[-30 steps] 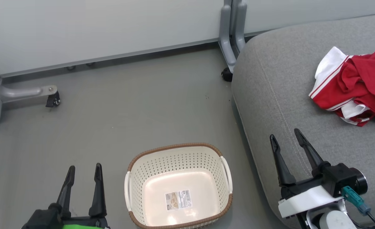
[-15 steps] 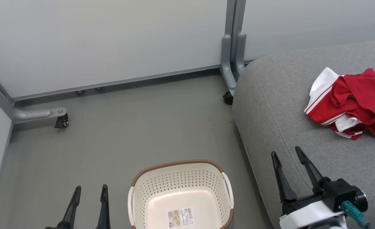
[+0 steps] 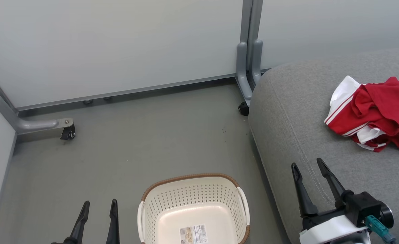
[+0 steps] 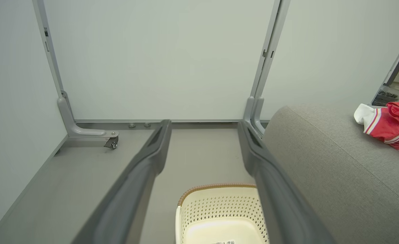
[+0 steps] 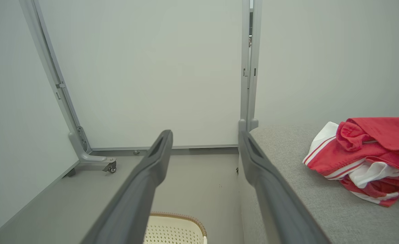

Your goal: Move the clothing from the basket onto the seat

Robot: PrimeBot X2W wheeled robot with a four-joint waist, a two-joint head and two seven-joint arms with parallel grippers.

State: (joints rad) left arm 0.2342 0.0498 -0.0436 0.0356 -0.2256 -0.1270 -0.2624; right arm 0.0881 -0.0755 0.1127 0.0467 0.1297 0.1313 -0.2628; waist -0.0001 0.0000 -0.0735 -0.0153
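Observation:
The cream perforated basket (image 3: 192, 206) with a brown rim stands on the floor at the bottom centre, holding nothing but a label sticker (image 3: 193, 234). The red and white clothing (image 3: 375, 113) lies crumpled on the grey seat (image 3: 308, 112) at the right. My left gripper (image 3: 99, 206) is open at the lower left, left of the basket, with nothing between its fingers. My right gripper (image 3: 309, 163) is open over the seat's front edge, well short of the clothing. The clothing (image 5: 365, 159) also appears in the right wrist view, and the basket (image 4: 216, 210) in the left wrist view.
Pale partition panels close off the back and left. Their grey feet with castors stand on the floor at the left (image 3: 43, 125) and at the seat's corner (image 3: 245, 84). Grey floor (image 3: 135, 142) lies between the panels and the basket.
The camera has tilted upward, so the whole picture has slid down: the basket and the left gripper sit lower and partly cut off. Both grippers stay open; the clothing stays on the seat.

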